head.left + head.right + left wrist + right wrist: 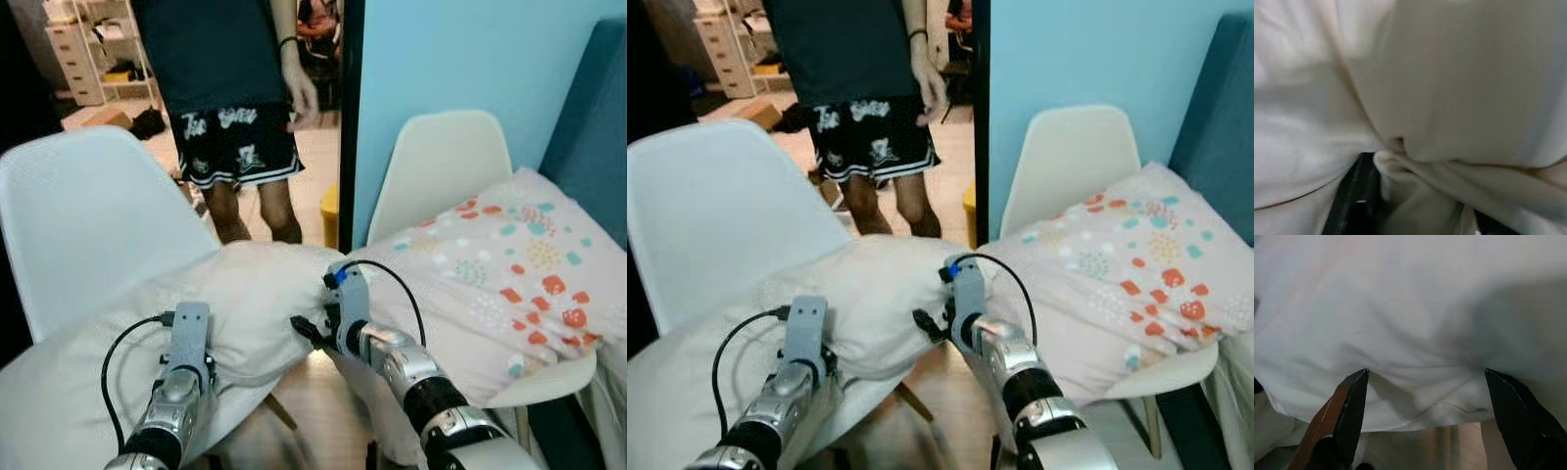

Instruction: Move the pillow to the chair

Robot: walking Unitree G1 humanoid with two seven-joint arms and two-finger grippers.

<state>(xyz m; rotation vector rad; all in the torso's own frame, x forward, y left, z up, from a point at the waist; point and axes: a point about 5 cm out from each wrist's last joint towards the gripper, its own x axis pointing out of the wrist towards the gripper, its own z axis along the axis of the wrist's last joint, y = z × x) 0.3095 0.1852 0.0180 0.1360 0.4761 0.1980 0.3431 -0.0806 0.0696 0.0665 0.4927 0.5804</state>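
A plain white pillow (245,304) lies across the seat of the white chair (88,215) on my left. My left gripper (1415,205) is buried in its near edge, open around a bunched fold of the pillow cloth; one black finger (1354,196) shows beside the fold. My right gripper (1425,382) is open at the pillow's right edge, its fingers (1347,406) spread wide with the pillow's rim lying between their tips. In the left eye view the right gripper (312,331) sits where the white pillow meets a patterned one.
A second white chair (441,166) on the right holds a pillow (509,274) with coloured dots. A person (235,98) in dark shorts stands just behind the chairs. A blue wall (460,59) and blue upholstery (593,127) close off the right.
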